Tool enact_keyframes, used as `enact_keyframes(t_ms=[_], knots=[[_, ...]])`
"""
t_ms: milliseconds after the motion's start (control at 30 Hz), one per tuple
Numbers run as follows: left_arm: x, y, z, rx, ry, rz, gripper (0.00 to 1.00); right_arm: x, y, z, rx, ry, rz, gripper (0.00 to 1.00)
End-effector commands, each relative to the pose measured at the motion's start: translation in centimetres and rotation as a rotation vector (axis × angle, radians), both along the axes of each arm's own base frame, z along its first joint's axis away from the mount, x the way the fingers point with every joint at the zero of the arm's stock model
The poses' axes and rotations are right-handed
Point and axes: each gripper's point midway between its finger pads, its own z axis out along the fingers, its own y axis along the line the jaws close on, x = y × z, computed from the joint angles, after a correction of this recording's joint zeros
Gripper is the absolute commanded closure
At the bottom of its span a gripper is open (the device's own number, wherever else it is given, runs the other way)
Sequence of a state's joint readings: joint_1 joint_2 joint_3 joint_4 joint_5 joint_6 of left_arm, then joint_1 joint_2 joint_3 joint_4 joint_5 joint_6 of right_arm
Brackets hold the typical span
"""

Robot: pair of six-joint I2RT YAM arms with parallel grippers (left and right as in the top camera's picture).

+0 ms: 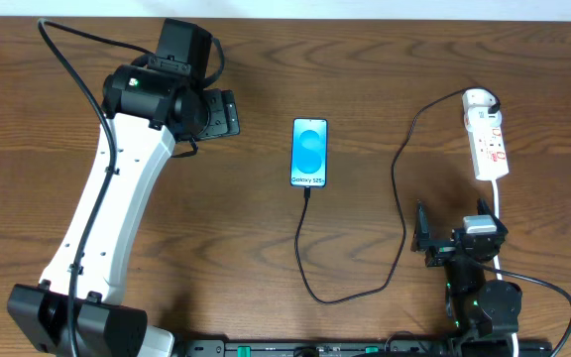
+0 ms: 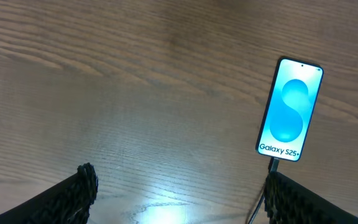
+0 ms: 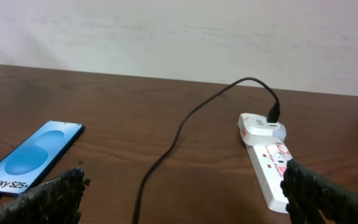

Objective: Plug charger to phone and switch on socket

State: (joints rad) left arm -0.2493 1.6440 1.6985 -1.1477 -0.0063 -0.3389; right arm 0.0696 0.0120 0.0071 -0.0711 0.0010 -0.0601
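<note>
The phone (image 1: 309,152) lies flat mid-table, cyan screen up, reading "Galaxy S25+". It also shows in the left wrist view (image 2: 289,109) and the right wrist view (image 3: 31,157). The charger cable (image 1: 401,198) runs from the phone's near end in a loop to a white charger plug (image 1: 487,100) in the socket strip (image 1: 488,141) at the right, also in the right wrist view (image 3: 270,165). My left gripper (image 2: 179,193) is open and empty, left of the phone. My right gripper (image 3: 185,193) is open and empty, near the strip's near end.
The strip's thick white cord (image 1: 500,213) runs toward the right arm base. A pale wall (image 3: 179,37) stands behind the table's far edge. Bare wood lies between the phone and the left arm.
</note>
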Motion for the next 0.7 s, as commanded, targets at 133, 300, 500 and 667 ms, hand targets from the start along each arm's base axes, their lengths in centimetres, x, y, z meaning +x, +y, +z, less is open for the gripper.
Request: enact_keyframes(t_ms=[133,300,500,667], knots=[[-0.1,0.4,0.5,0.012,-0.013,-0.002,0.13,0.0,-0.3,0.0,-0.013,-0.002,-0.013,0.01],[-1.8,0.2,-0.5,0.0,0.067,-0.014,0.13,0.0,-0.3,0.0,-0.013,-0.002,-0.014,0.01],[-4.4,0.9,-1.4,0.01,0.101,-0.014,0.12,0.0,-0.3,0.0,-0.013,-0.002,-0.013,0.01],[-6.4,1.5,-2.2,0.011,0.051,-0.029,0.13,0.0,-0.3,0.0,-0.013,-0.002,-0.013,0.01]])
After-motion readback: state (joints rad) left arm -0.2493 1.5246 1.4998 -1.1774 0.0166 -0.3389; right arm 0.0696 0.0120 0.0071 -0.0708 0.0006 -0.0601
